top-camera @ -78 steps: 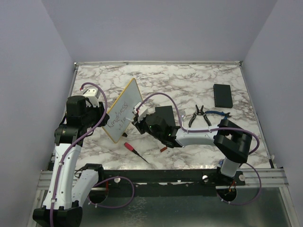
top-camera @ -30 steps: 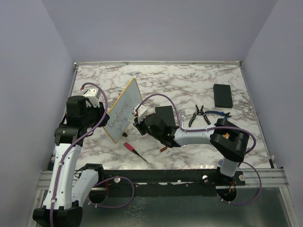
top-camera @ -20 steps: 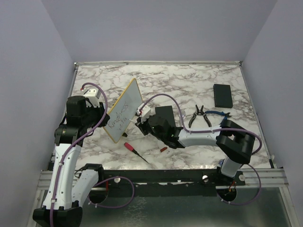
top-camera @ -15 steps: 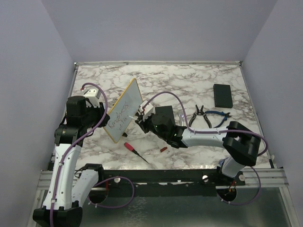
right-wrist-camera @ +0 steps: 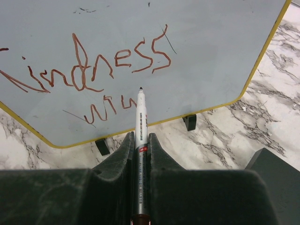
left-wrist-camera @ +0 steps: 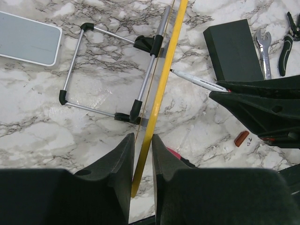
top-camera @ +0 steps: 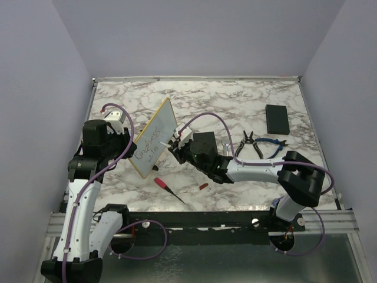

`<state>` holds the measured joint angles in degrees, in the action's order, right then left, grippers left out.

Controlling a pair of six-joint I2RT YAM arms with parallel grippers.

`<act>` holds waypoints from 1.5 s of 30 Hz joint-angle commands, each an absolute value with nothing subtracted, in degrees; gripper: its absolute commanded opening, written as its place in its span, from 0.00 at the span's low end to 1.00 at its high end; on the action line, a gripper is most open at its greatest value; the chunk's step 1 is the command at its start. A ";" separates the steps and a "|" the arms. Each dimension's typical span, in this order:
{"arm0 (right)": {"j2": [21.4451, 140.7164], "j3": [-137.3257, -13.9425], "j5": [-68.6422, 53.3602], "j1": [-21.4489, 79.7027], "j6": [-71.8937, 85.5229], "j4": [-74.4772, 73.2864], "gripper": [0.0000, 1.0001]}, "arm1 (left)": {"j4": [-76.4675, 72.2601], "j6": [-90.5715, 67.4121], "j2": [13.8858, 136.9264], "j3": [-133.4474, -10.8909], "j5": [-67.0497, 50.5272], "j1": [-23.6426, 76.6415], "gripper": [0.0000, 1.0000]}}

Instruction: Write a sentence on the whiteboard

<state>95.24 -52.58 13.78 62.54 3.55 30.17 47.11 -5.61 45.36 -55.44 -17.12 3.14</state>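
The whiteboard [top-camera: 154,138] stands tilted on edge at the left, its yellow frame edge-on in the left wrist view [left-wrist-camera: 161,89]. My left gripper [left-wrist-camera: 143,150] is shut on the frame's left edge; it also shows in the top view [top-camera: 126,153]. The board's face [right-wrist-camera: 197,33] carries the sentence [right-wrist-camera: 93,65]: "Kindness" in brown cursive, with a short second line under it. My right gripper [right-wrist-camera: 139,140] is shut on a white marker [right-wrist-camera: 140,117], whose tip is at the face just right of the second line. The marker also shows in the left wrist view [left-wrist-camera: 199,81].
A wire stand [left-wrist-camera: 112,70] sits behind the board, next to a flat pale grey slab [left-wrist-camera: 28,37]. A black block [left-wrist-camera: 232,49], wrench [left-wrist-camera: 264,47], pliers [top-camera: 247,144], black slab [top-camera: 277,118], red-handled screwdriver [top-camera: 168,188] and red cap [top-camera: 203,186] lie on the marble table.
My right gripper has moved the marker a little up and right along the board, and that arm's elbow has swung right. The left arm and the board have stayed still.
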 commanded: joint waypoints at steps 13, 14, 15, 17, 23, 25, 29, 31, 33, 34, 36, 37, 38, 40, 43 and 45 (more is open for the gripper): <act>100.38 -56.51 10.76 62.43 2.55 31.84 0.00 | 48.38 -4.82 44.83 -54.76 -18.76 3.63 0.19; 100.75 -56.54 10.76 62.41 2.55 31.74 0.01 | 48.38 -4.77 44.78 -54.81 -18.78 3.62 0.19; 100.92 -56.43 10.88 62.41 2.55 31.65 0.01 | 48.42 -4.78 44.84 -54.77 -18.83 3.67 0.19; 101.22 -56.14 10.95 62.41 2.63 31.58 0.00 | 48.41 -4.78 44.82 -54.80 -18.90 3.64 0.19; 101.77 -55.16 11.25 62.47 2.90 31.38 0.01 | 48.37 -4.75 44.91 -54.76 -18.97 3.61 0.19; 102.01 -55.00 11.24 62.43 2.99 31.33 0.01 | 48.42 -4.75 44.91 -54.77 -19.07 3.64 0.19; 102.43 -54.91 11.40 62.51 3.05 31.20 0.01 | 48.34 -4.63 44.89 -54.76 -19.07 3.64 0.18; 102.67 -54.81 11.51 62.41 3.12 31.05 0.01 | 48.37 -4.60 44.89 -54.78 -19.11 3.66 0.18; 102.95 -54.70 11.64 62.41 3.31 30.86 0.01 | 48.39 -4.57 44.91 -54.76 -19.24 3.73 0.18; 103.07 -54.60 11.66 62.43 3.46 30.79 0.01 | 48.35 -4.52 44.91 -54.76 -19.25 3.74 0.18; 103.24 -54.26 11.75 62.40 3.79 30.72 0.01 | 48.37 -4.57 44.89 -54.76 -19.31 3.74 0.18; 103.33 -54.09 11.85 62.45 3.92 30.68 0.01 | 48.39 -4.57 44.87 -54.80 -19.29 3.70 0.18; 103.36 -54.04 12.01 62.41 4.00 30.63 0.01 | 48.41 -4.55 44.82 -54.78 -19.28 3.71 0.18; 103.49 -53.84 12.40 62.41 4.13 30.51 0.01 | 48.35 -4.55 44.82 -54.76 -19.31 3.77 0.18; 103.61 -54.11 13.08 62.45 4.13 30.35 0.01 | 48.34 -4.57 44.82 -54.82 -19.27 3.77 0.18; 103.78 -54.50 13.77 62.41 4.02 30.00 0.01 | 48.41 -4.53 44.75 -54.83 -19.33 3.74 0.17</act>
<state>102.30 -54.46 11.94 62.50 3.44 30.26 47.72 -5.06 45.39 -55.33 -17.56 3.44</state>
